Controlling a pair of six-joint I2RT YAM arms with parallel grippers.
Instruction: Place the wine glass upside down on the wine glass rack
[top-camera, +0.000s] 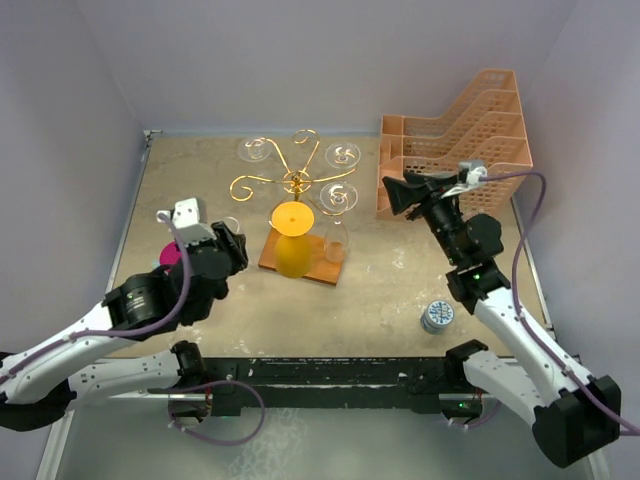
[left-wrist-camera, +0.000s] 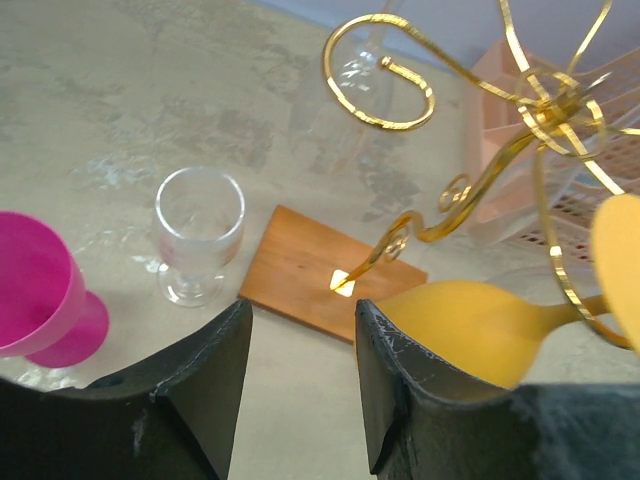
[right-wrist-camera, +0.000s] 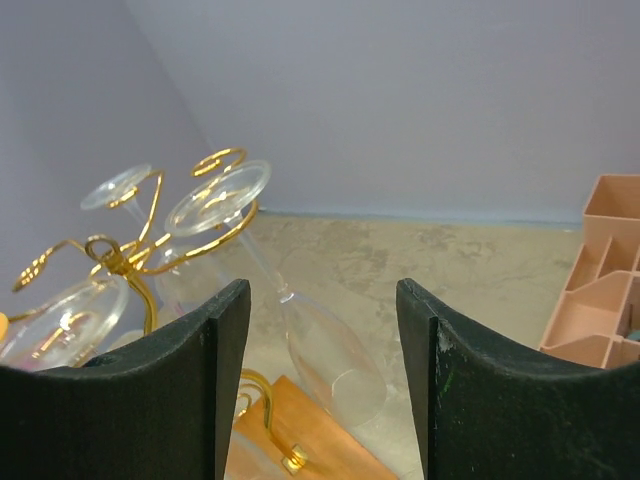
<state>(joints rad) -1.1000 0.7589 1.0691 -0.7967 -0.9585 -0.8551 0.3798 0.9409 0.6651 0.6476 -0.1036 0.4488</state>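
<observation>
- The wine glass rack (top-camera: 295, 182) stands in the middle of the worktop (top-camera: 400, 280) on its brown wood base.
- A clear wine glass (right-wrist-camera: 335, 355) hangs upside down from the rack arm at 4 o'clock. Its foot sits on the gold wire and its bowl tips down toward the wood base.
- The right gripper (right-wrist-camera: 322, 292) is at the rack's 3 o'clock, facing this glass. It is partly open and holds nothing. The glass is a little way past its fingers.
- A yellow wine glass (top-camera: 292, 250) hangs upside down at the rack's 6 o'clock.
- Two more clear glasses hang at the far side, the back-left glass (top-camera: 258, 150) at 11 o'clock and the back-right glass (top-camera: 342, 153) at 1 o'clock.
- The left gripper (left-wrist-camera: 300, 325) is at the rack's 8 o'clock. It is partly open with nothing between its fingers.
- A pink glass (left-wrist-camera: 35, 290) and a small clear cup (left-wrist-camera: 198, 225) stand upright on the worktop near the left gripper.
- A peach tray stack (top-camera: 460, 140) sits at the rack's 2 o'clock.
- A small round tin (top-camera: 436, 316) sits at 4 o'clock, near the right arm.
</observation>
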